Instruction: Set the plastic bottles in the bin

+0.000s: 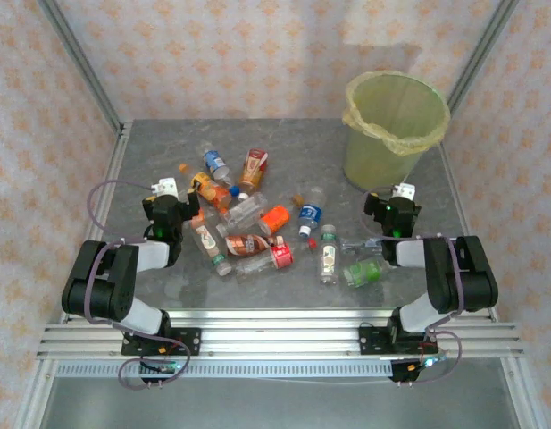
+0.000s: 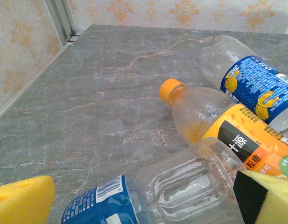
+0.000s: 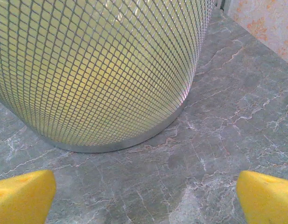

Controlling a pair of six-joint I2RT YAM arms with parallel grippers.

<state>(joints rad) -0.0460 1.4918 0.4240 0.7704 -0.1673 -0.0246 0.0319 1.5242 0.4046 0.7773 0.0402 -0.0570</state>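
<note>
plastic bottles point(image 1: 257, 243) scattered beside left tool point(image 1: 177, 206), bin point(image 1: 378, 161) beyond right tool point(image 1: 396, 210)

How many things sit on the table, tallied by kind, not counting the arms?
plastic bottles: 12 (all lying loose on the table; a few overlap, so the count is approximate)
bin: 1
Total: 13

Pale wallpaper, orange floral print, on three walls point(image 1: 257, 45); grey marbled tabletop point(image 1: 293, 143); aluminium corner posts point(image 1: 79, 58); even light.
</note>
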